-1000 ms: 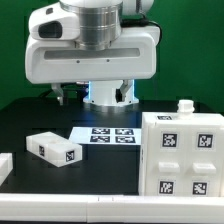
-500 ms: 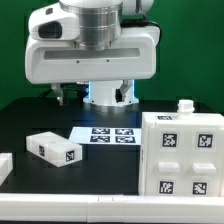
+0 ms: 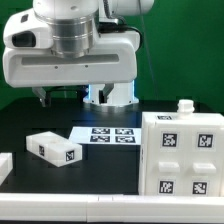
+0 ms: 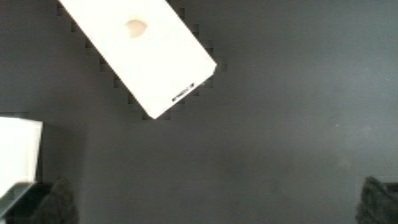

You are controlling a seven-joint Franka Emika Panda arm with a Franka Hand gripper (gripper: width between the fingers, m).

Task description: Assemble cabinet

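The cabinet body (image 3: 182,152), a big matte white box with several tags and a small knob on top, stands at the exterior view's right. A small white tagged block (image 3: 53,148) lies at the left. A white piece (image 3: 4,166) shows at the far left edge. The robot's white hand (image 3: 70,60) hangs above the table's back, over the left half. In the wrist view my gripper (image 4: 210,205) is open and empty, with its dark fingertips (image 4: 36,200) wide apart over bare black table. A flat white shape (image 4: 143,55) and a white corner (image 4: 18,148) lie beyond them.
The marker board (image 3: 104,134) lies flat on the black table between the small block and the cabinet body. A green wall stands behind the arm. A long white bar runs along the bottom of the exterior view.
The robot's hand has swung toward the exterior view's left. The cabinet body, small block and marker board have not moved.
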